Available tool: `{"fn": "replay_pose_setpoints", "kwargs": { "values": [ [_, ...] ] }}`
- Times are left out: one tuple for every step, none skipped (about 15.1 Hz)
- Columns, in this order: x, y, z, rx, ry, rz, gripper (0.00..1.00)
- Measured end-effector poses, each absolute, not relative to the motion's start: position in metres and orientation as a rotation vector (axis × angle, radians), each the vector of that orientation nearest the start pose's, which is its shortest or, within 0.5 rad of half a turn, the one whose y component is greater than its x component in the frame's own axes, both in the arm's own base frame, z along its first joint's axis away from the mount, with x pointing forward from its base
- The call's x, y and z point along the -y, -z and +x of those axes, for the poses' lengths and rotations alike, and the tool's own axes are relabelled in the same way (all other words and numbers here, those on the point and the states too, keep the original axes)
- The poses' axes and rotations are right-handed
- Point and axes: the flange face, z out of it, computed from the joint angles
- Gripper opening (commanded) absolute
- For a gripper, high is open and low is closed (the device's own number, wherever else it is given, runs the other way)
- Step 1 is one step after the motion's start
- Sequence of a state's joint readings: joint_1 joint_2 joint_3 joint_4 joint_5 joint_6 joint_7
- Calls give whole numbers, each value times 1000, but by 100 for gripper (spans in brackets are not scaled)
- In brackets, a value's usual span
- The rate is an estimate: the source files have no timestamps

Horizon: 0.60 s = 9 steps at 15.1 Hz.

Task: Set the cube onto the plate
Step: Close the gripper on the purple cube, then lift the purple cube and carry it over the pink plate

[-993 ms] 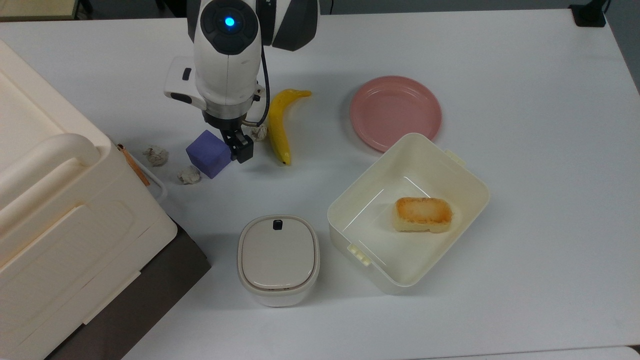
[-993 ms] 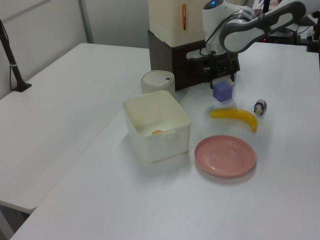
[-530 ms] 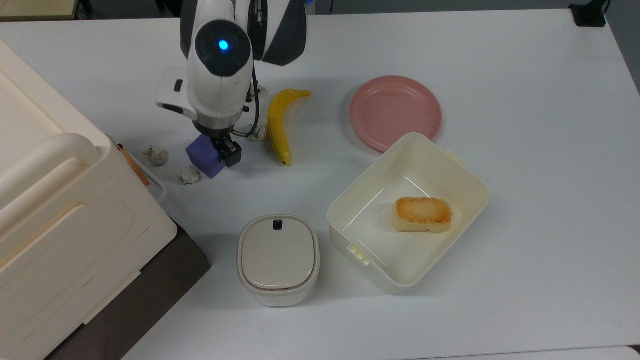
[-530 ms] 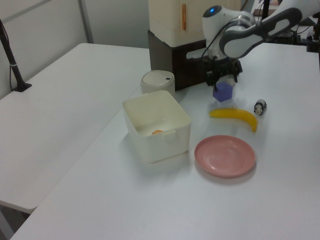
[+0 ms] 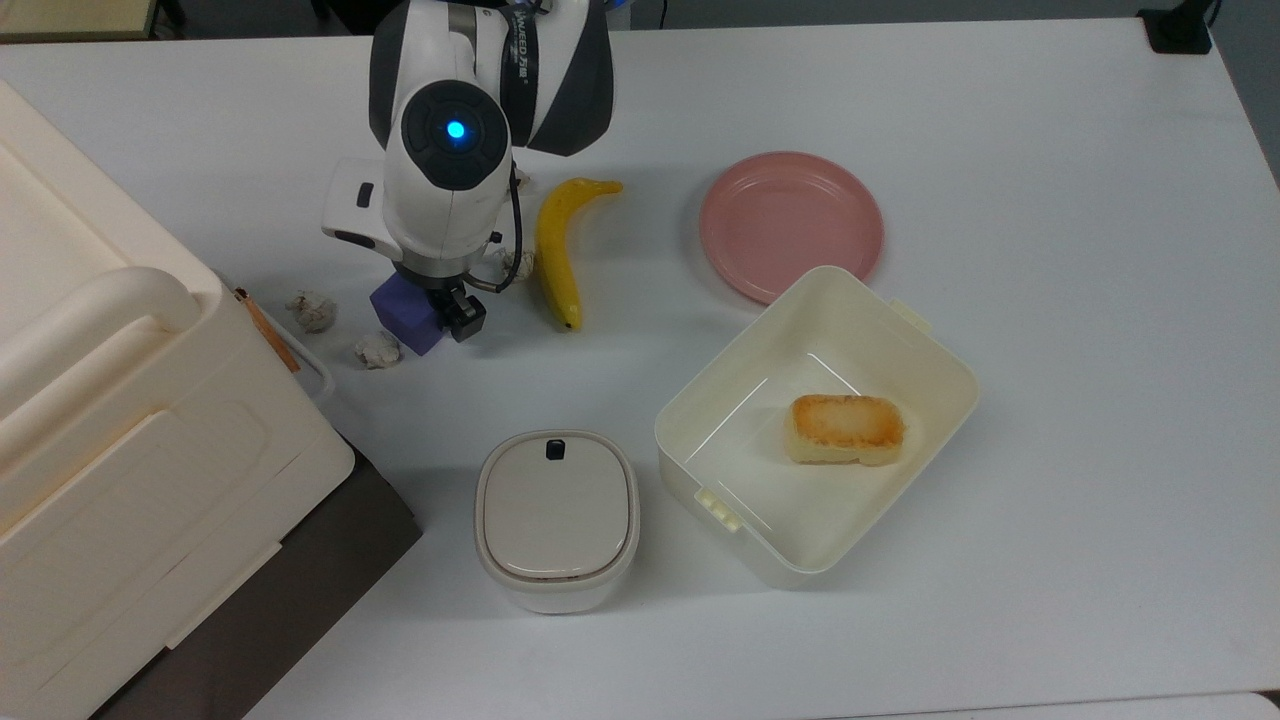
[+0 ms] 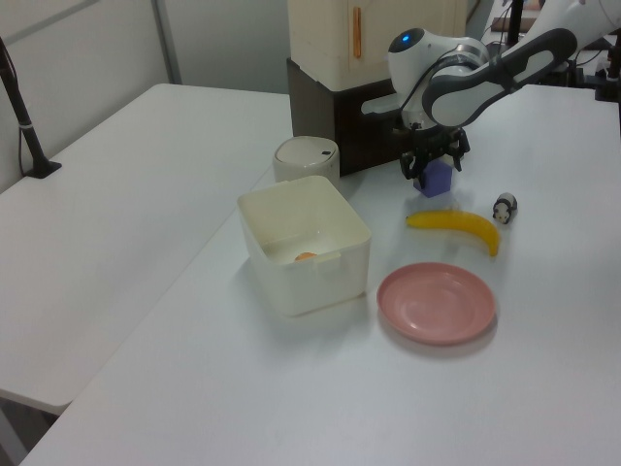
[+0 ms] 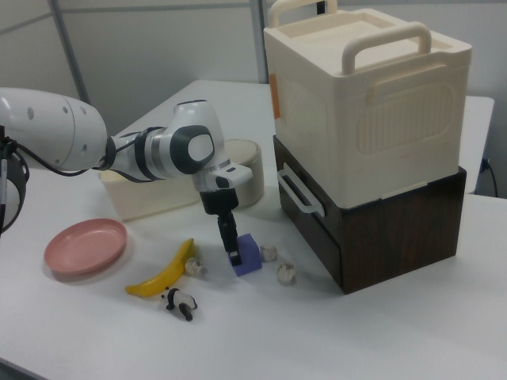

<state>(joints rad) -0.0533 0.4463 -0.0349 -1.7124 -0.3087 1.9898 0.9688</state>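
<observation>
The gripper (image 7: 234, 247) is down low with its two fingers on either side of the blue cube (image 7: 249, 255). The fingers are still wide apart and they do not squeeze the cube yet. The cube sits on the white table (image 5: 1050, 300), next to the yellow banana (image 5: 556, 245) and two small crumpled balls (image 5: 378, 349). The pink plate (image 5: 790, 225) is well apart from the cube, on the other side of the banana, close to the cream box (image 5: 815, 425).
</observation>
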Motion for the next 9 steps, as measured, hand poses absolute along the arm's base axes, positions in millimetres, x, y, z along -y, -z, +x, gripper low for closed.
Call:
{"fn": "replay_pose_setpoints", "kwargs": {
  "values": [
    [74,-321,643,-1517,-52,-3122,44],
    [74,-322,643,-1517,-47,-3121,38],
    [74,-324,644,-1519,-42,-3119,33],
    [75,-324,644,-1521,-42,-3118,31],
    [77,-324,644,-1525,-43,-3116,31],
    [77,-324,644,-1526,-42,-3115,31],
    [78,-325,644,-1526,-39,-3114,31],
    [77,-328,644,-1513,-34,-3119,31],
    [77,-333,644,-1479,-28,-3132,31]
  ]
}}
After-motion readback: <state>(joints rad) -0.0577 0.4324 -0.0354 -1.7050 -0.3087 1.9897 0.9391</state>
